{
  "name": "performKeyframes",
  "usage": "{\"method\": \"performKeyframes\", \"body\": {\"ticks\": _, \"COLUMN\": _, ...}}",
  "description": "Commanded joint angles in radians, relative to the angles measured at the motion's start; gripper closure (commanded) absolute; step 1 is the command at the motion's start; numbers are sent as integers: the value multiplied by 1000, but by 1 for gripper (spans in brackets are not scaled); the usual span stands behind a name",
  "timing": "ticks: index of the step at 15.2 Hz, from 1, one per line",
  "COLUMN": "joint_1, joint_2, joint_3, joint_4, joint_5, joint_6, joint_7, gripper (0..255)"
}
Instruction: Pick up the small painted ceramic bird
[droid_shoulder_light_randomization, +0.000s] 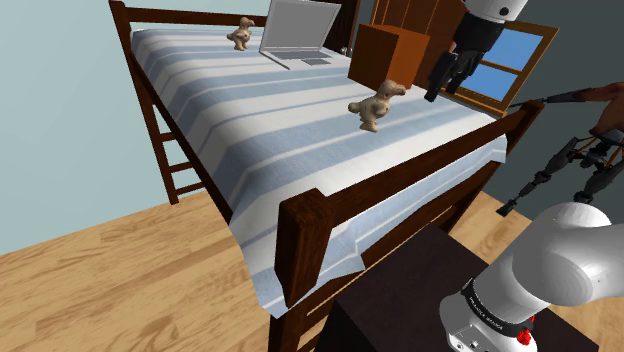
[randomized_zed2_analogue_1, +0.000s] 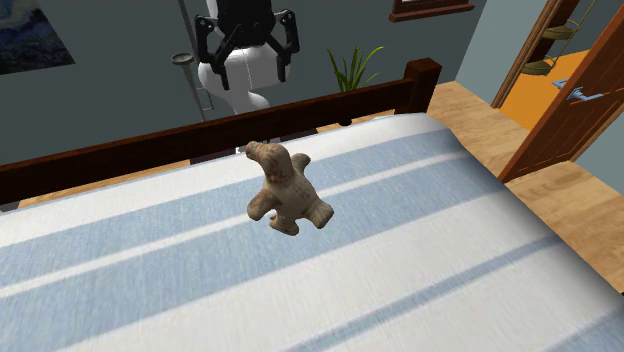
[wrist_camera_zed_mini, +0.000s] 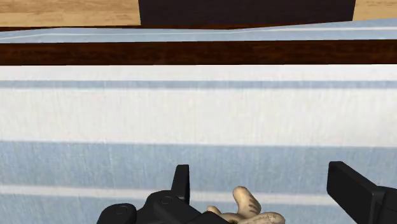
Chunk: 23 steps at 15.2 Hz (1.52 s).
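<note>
A small tan bird figurine (droid_shoulder_light_randomization: 376, 104) with dark markings stands on the blue-and-white striped bed (droid_shoulder_light_randomization: 250, 130), near the side rail at the shoulder view's right. The second exterior view has the bird (randomized_zed2_analogue_1: 285, 188) mid-bed, in front of the dark wooden rail. My black gripper (droid_shoulder_light_randomization: 447, 72) hangs open in the air above and beyond the bird, over the rail. From across the bed the gripper (randomized_zed2_analogue_1: 247, 40) shows its fingers spread wide. In the wrist view the bird (wrist_camera_zed_mini: 248, 207) lies low between the gripper's (wrist_camera_zed_mini: 259, 170) fingers, not touched.
A second similar bird figurine (droid_shoulder_light_randomization: 239, 35) and an open laptop (droid_shoulder_light_randomization: 297, 32) sit at the far end of the bed. A brown wooden cabinet (droid_shoulder_light_randomization: 390, 55) and a window (droid_shoulder_light_randomization: 505, 60) stand beyond the rail. A tripod (droid_shoulder_light_randomization: 590, 150) is beside my stand (droid_shoulder_light_randomization: 400, 300).
</note>
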Motion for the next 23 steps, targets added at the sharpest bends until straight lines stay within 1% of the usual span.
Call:
{"method": "performKeyframes", "body": {"ticks": 1, "joint_1": 0, "joint_2": 0, "joint_3": 0, "joint_4": 0, "joint_5": 0, "joint_6": 0, "joint_7": 0, "gripper": 0}}
{"method": "performKeyframes", "body": {"ticks": 7, "joint_1": 23, "joint_2": 242, "joint_3": -67, "joint_4": 167, "joint_5": 60, "joint_6": 72, "joint_7": -59, "gripper": 0}}
{"method": "performKeyframes", "body": {"ticks": 13, "joint_1": 43, "joint_2": 486, "joint_3": -128, "joint_4": 379, "joint_5": 153, "joint_6": 91, "joint_7": -133, "gripper": 0}}
{"method": "performKeyframes", "body": {"ticks": 20, "joint_1": 41, "joint_2": 472, "joint_3": -127, "joint_4": 271, "joint_5": 153, "joint_6": 185, "joint_7": -140, "gripper": 0}}
{"method": "performKeyframes", "body": {"ticks": 22, "joint_1": 41, "joint_2": 472, "joint_3": -127, "joint_4": 262, "joint_5": 153, "joint_6": 192, "joint_7": -141, "gripper": 0}}
{"method": "performKeyframes", "body": {"ticks": 23, "joint_1": 41, "joint_2": 472, "joint_3": -127, "joint_4": 261, "joint_5": 153, "joint_6": 194, "joint_7": -141, "gripper": 255}}
